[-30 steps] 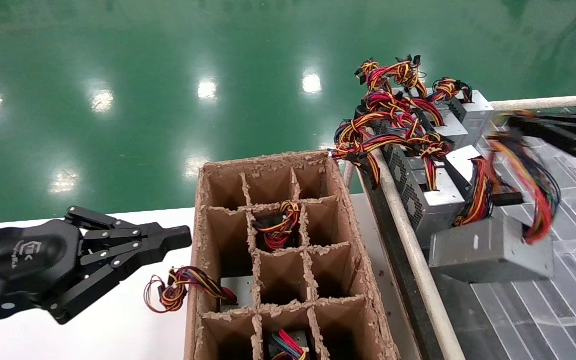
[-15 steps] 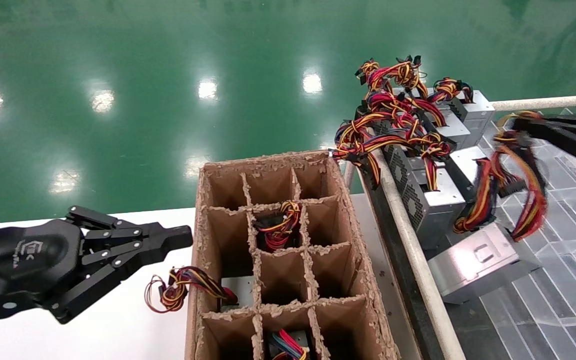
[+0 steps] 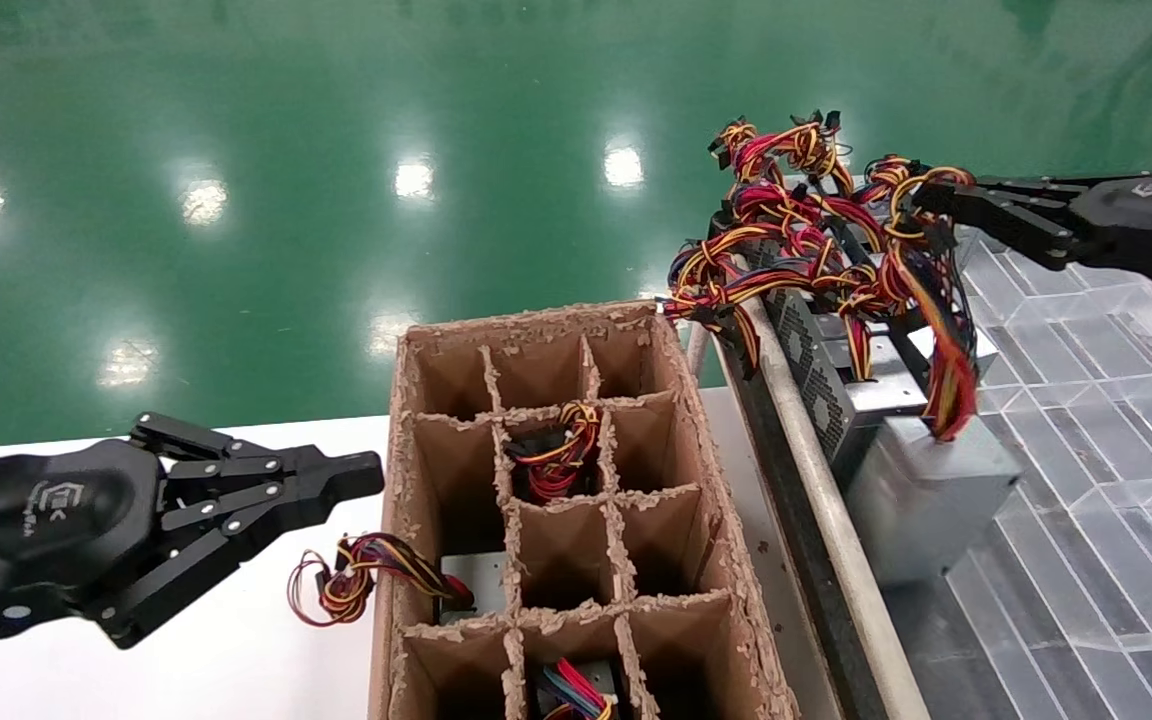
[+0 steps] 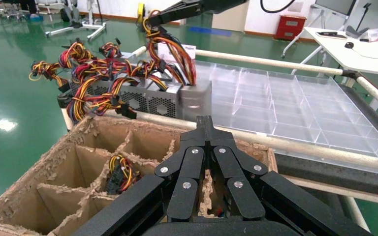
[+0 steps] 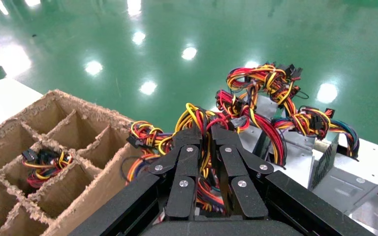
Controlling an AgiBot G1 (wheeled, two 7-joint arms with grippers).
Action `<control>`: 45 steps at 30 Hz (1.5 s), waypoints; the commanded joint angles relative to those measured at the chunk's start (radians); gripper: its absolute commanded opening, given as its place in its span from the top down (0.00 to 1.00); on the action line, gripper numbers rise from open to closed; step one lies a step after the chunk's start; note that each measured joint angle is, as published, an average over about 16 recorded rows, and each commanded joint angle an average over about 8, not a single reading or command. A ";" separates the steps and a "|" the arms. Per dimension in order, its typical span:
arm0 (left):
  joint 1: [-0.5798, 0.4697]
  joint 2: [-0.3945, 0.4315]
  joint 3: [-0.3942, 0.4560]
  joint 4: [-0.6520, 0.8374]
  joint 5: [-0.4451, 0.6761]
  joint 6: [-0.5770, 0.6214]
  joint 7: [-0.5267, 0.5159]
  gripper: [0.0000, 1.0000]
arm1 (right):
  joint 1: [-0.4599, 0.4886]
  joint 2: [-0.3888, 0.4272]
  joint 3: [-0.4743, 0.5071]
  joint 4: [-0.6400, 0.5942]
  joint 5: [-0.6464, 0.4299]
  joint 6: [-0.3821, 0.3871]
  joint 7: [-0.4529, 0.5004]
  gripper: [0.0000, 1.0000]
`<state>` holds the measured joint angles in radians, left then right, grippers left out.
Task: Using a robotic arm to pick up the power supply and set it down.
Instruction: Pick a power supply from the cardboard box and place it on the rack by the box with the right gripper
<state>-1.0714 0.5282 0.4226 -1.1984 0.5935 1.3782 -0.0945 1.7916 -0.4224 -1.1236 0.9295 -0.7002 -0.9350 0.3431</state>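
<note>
Right gripper (image 3: 921, 195) pinched shut on wires (image 3: 941, 330); power supply (image 3: 921, 495) dangles below: heavy, rigid, swing-prone. Left gripper (image 3: 361, 475) idle, closed, empty.

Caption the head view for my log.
Right pincer shut on the power supply's wire bundle, box beside the row; left pincer parked.

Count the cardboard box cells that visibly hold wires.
3: counting from the far end, the second row's middle cell, the third row's left cell and the nearest row's middle cell. Shaded cells may hide more. The right gripper holds the power supply wires.
</note>
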 commanded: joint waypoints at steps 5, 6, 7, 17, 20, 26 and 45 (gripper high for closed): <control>0.000 0.000 0.000 0.000 0.000 0.000 0.000 1.00 | -0.017 -0.009 0.019 -0.005 0.042 0.001 -0.032 1.00; 0.000 0.000 0.000 0.000 0.000 0.000 0.000 1.00 | -0.021 -0.010 0.019 -0.005 0.044 0.003 -0.034 1.00; 0.000 0.000 0.000 0.000 0.000 0.000 0.000 1.00 | -0.024 -0.012 0.018 -0.006 0.045 0.004 -0.036 1.00; 0.000 0.000 0.000 0.000 0.000 0.000 0.000 1.00 | -0.031 -0.036 0.000 -0.019 0.026 -0.001 -0.027 0.96; 0.000 0.000 0.000 0.000 0.000 0.000 0.000 1.00 | -0.029 -0.041 -0.002 -0.023 0.024 -0.002 -0.024 0.64; 0.000 0.000 0.000 0.000 0.000 0.000 0.000 1.00 | -0.024 -0.054 -0.008 -0.023 0.012 0.003 -0.017 0.00; 0.000 0.000 0.000 0.000 0.000 0.000 0.000 1.00 | 0.087 -0.012 -0.075 0.108 -0.204 0.026 0.090 0.00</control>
<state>-1.0714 0.5282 0.4226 -1.1984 0.5935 1.3782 -0.0945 1.8761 -0.4357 -1.1967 1.0377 -0.9001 -0.9091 0.4331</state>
